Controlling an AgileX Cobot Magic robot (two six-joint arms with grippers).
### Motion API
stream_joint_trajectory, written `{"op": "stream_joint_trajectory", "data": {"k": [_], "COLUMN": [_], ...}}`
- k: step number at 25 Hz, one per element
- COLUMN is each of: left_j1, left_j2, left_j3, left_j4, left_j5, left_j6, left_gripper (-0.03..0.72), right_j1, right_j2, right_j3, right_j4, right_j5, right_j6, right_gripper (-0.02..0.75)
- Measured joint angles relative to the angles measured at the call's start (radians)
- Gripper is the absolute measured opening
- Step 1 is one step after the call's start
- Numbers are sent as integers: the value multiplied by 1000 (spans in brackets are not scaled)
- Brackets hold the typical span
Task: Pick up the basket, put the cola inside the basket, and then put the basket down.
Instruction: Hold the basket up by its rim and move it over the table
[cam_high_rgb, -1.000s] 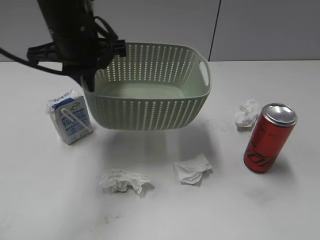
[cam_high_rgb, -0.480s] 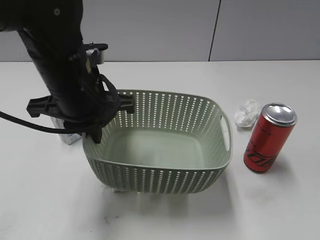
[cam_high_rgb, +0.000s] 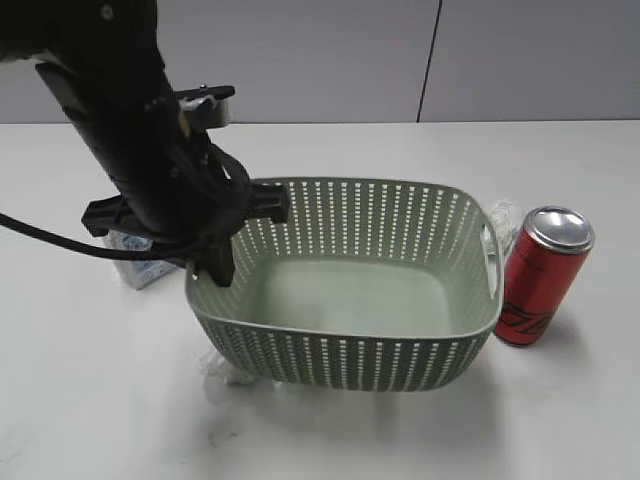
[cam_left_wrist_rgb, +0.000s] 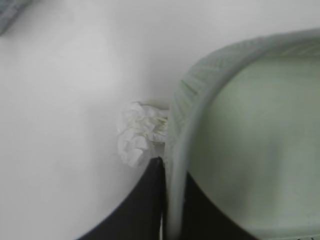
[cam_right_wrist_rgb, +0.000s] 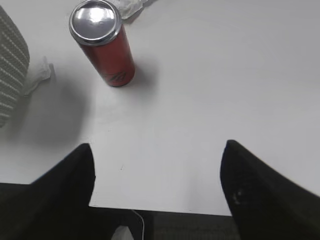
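Note:
The pale sage-green basket hangs low over the table in the exterior view, tilted toward the camera. My left gripper is shut on the basket's left rim; the left wrist view shows the rim pinched between the black fingers. The red cola can stands upright just right of the basket, close to its right handle. In the right wrist view the can is far ahead and to the left of my right gripper, which is open and empty over the table's front edge.
A blue-and-white carton stands behind the left arm, mostly hidden. Crumpled white tissues lie under the basket's left corner and behind its right side. The table's front edge is below the right gripper.
The left arm has carried the basket from the back of the table forward and to the right, so it now covers the front tissues and sits next to the can. The can has not moved.

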Motion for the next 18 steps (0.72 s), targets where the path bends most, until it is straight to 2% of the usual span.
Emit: {"op": "stream_joint_trajectory", "data": {"k": [3,9,13,16,18], "left_j1": [22,63,117,152,160], "left_j2": [0,0,0,0,0], "left_j3": [0,0,0,0,0], "left_j4": [-22,17,17,22,23], "left_j5": [-14,16,19,19,18], "left_j6": [25,30,30,30,30], "left_gripper": [4,4,4,4,4], "right_j1": [0,27,129,227,260], "right_j2": [142,426,562,638,678], "right_j3": [-59,-185,-264,-290,-297], "right_j4": [31,106,80,14,-14], "right_j5": [-1,49,45,-22,-57], "right_j6": [-16,-20,-12,61,108], "right_gripper": [595,592,596,637,658]}}
